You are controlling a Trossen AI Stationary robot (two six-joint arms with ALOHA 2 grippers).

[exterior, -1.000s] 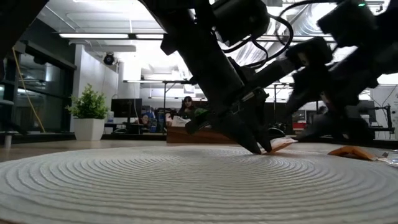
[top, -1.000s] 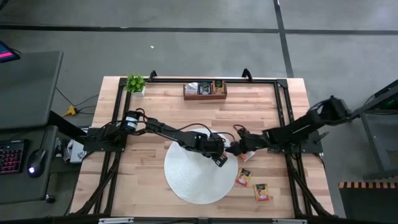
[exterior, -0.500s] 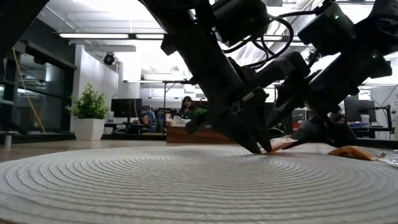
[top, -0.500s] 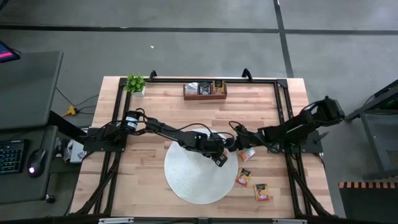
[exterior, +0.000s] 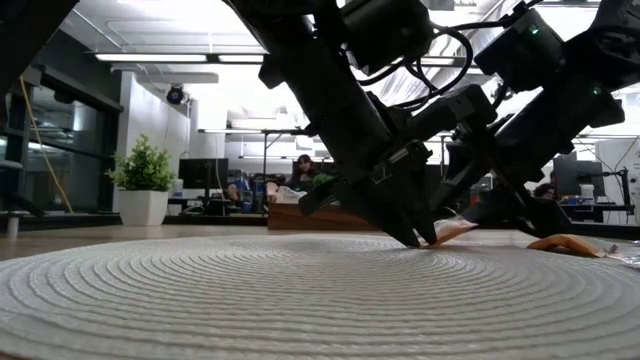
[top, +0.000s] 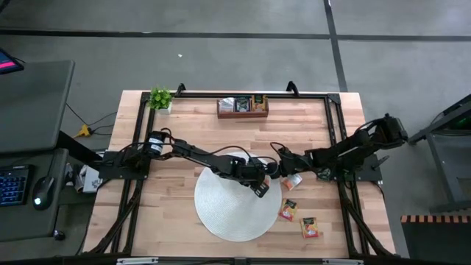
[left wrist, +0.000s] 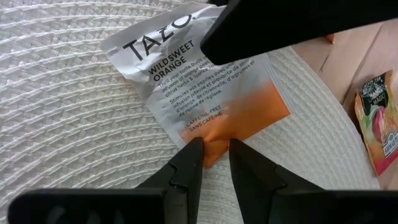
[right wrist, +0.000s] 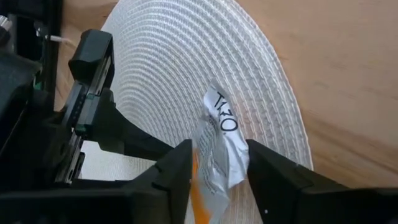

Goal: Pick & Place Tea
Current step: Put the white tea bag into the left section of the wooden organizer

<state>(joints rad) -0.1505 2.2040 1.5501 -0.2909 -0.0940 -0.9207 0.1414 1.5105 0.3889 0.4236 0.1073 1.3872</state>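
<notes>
A white-and-orange tea sachet (left wrist: 199, 81) lies on the round white woven mat (top: 228, 213), near the mat's right edge. My left gripper (left wrist: 216, 157) comes in from the table's left and is part open around the sachet's orange end. My right gripper (right wrist: 217, 168) comes in from the right and is closing on its white end. In the low view both grippers meet over the sachet (exterior: 455, 232). Three more sachets lie on the wood: one white-and-orange (top: 293, 181) and two red-orange (top: 288, 210) (top: 310, 227). My left gripper has the sachet's orange corner (left wrist: 214, 140) between its two fingertips. It comes slanting down from the table's left. That end lies on the mat. My right gripper has the white, lettered end (right wrist: 222, 134) between its two fingers, and one finger (left wrist: 280, 25) lies over the sachet's top face. It comes slanting down from the right. The end is buckled between the fingers.
A brown wooden tray (top: 243, 106) with sachets in it stands at the table's far edge. A small potted plant (top: 160, 98) is at the far left corner. A black frame (top: 335, 125) runs around the tabletop.
My right gripper has moved a little by the sachet at the mat's right edge, and then kept still. My left gripper and the sachet's orange end have stayed where they were.
</notes>
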